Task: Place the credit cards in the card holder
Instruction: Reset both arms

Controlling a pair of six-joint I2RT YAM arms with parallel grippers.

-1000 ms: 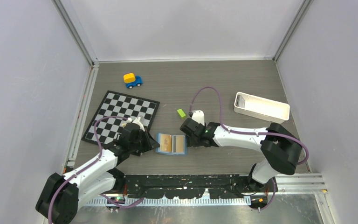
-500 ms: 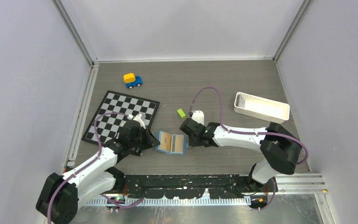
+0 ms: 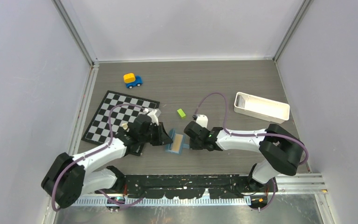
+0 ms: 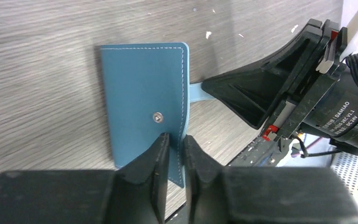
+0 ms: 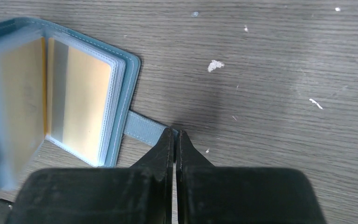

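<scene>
The card holder (image 3: pixel 175 143) sits on the table (image 3: pixel 223 84) between the two arms, in front of the green block (image 3: pixel 181 113). One second ago it lay flat and fully open. Now its left half is tipped up and folding over the right half, so from the top it looks narrower.

The left gripper (image 3: pixel 167 136) was already at the holder's left edge and has moved a little right and up. In the left wrist view its fingers (image 4: pixel 161 154) straddle the edge of the teal cover near the snap button, pinching the cover with only a narrow gap between them.

The right gripper (image 3: pixel 189 141) was spread beside the holder's right edge a second ago. It is now clamped on the end of the strap (image 5: pixel 142 127) that sticks out from the holder, with the fingertips pressed together on it.

Tan-gold credit cards (image 5: pixel 81 107) show inside the clear sleeves. The raised half is blurred in the right wrist view.

The toy car (image 3: pixel 132 80), white tray (image 3: pixel 261 107), green block and checkerboard are all in the same spots as before.
</scene>
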